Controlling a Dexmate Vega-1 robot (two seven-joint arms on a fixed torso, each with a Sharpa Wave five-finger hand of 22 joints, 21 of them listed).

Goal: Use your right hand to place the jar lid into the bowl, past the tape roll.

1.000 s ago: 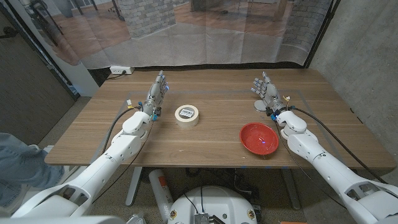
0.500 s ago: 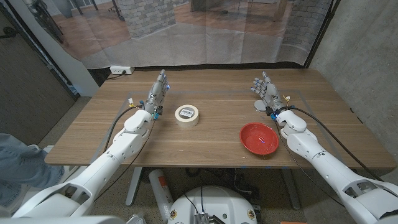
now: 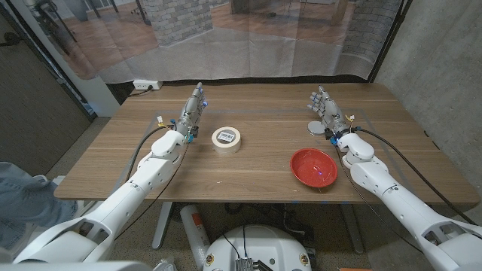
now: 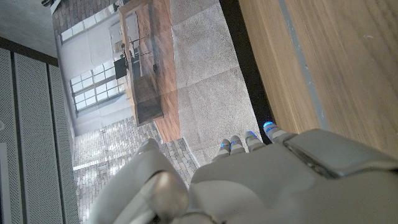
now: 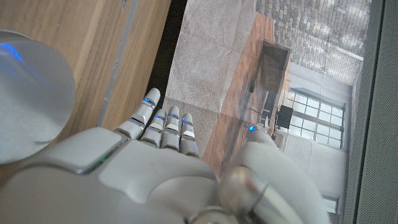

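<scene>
wooden table [image 3: 256,162], draped curtain behind | right hand [image 3: 329,114] empty, fingers spread, just beside jar lid [image 3: 316,128], no grip yet | left hand [image 3: 191,114] empty too | red bowl [image 3: 314,166] nearer robot, tape roll [image 3: 227,138] mid-table | risk: thin flat lid slips from fingertips, skids off toward far edge

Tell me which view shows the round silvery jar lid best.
The right wrist view: the round silvery jar lid looms large on the wood beside the right hand. In the head view it is small, partly hidden behind that hand.
</scene>
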